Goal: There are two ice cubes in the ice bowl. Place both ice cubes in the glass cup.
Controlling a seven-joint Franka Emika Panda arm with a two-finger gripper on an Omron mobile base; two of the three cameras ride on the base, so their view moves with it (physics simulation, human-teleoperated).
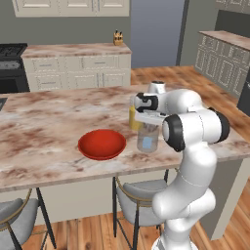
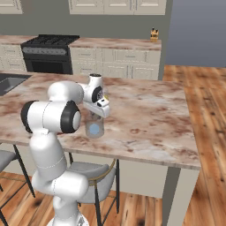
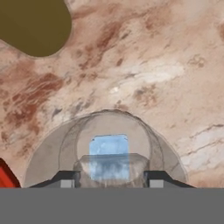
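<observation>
The glass cup (image 1: pixel 148 138) (image 2: pixel 94 128) stands on the counter just right of the red ice bowl (image 1: pixel 102 144), whose rim shows in the hand view (image 3: pixel 6 176). My gripper (image 1: pixel 149 122) (image 2: pixel 99 113) (image 3: pixel 109 181) hangs straight over the cup's mouth (image 3: pixel 52 153). A pale blue ice cube (image 3: pixel 109 145) (image 2: pixel 94 129) lies on the cup's bottom. A second, greyish translucent ice cube (image 3: pixel 110 168) sits between my fingertips (image 3: pixel 66 180), touching both, above the first one. I see no cube in the bowl.
A taller glass with yellow liquid (image 1: pixel 134 118) (image 3: pixel 35 26) stands right behind the cup, close to my hand. The marble counter's front edge (image 1: pixel 73 181) runs just before the bowl. Stools (image 1: pixel 139 197) stand below it.
</observation>
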